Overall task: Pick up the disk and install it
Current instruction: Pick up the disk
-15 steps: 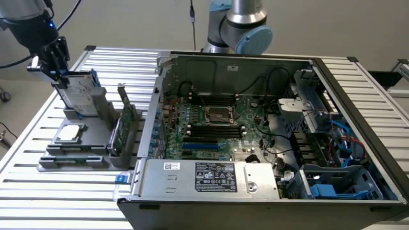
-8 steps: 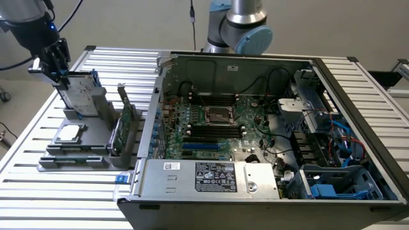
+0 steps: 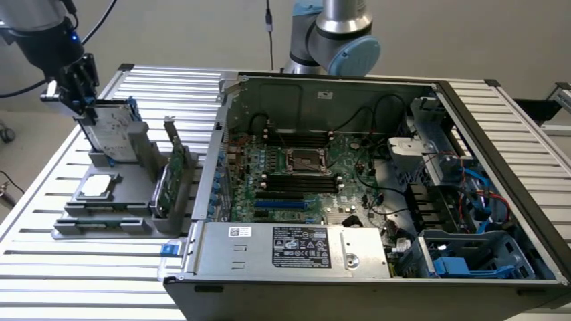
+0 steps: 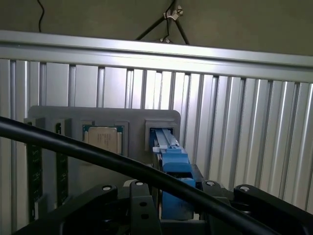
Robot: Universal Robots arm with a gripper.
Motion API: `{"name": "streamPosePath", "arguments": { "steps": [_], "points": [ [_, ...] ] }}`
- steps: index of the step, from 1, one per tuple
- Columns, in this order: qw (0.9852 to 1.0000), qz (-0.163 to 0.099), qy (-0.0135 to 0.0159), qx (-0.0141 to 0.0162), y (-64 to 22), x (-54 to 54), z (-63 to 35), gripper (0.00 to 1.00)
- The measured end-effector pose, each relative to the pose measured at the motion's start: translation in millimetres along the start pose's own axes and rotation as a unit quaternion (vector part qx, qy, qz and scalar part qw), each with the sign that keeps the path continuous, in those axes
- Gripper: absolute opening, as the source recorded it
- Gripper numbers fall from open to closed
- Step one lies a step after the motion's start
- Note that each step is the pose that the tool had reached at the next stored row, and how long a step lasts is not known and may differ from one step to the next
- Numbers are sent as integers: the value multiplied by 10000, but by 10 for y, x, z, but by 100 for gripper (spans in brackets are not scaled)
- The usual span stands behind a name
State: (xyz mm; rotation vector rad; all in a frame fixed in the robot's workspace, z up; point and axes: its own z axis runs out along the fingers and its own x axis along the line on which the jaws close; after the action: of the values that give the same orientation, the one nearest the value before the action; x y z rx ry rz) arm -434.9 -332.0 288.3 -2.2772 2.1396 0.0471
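Observation:
The disk [image 3: 113, 132], a silver drive with a white label and blue rails, stands on edge in a slot of the grey holder [image 3: 116, 214] at the exterior view's left. My gripper [image 3: 85, 110] hangs over its upper end, with a black finger on either side of it. In the wrist view the disk's blue rail [image 4: 171, 159] runs from the holder's slot up between the fingers [image 4: 142, 205] of the gripper [image 4: 173, 208]. The jaws stand part open, and I see no squeeze on the rail. A black cable crosses the wrist view in front of the disk.
The holder also carries a square silver chip [image 3: 98, 186] and an upright green card [image 3: 175, 175]. An open computer case [image 3: 357, 180] lies at the exterior view's right, with a motherboard, a power supply [image 3: 285, 247] and a blue drive bay [image 3: 469, 257]. Everything rests on a slatted aluminium table [image 3: 53, 267].

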Motion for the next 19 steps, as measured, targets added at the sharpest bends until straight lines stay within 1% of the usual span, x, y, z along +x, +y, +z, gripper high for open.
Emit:
{"name": "streamPosePath", "arguments": {
  "steps": [5,11,15,16,18,19],
  "points": [
    [10000,1,18,-7,-1,-26,9,41],
    [10000,3,64,-22,2,-32,27,41],
    [10000,3,77,-22,3,-36,31,41],
    [10000,3,81,-23,4,-36,31,39],
    [10000,3,93,-25,5,-37,34,39],
    [9999,3,100,-26,6,-36,35,33]
  ]
}}
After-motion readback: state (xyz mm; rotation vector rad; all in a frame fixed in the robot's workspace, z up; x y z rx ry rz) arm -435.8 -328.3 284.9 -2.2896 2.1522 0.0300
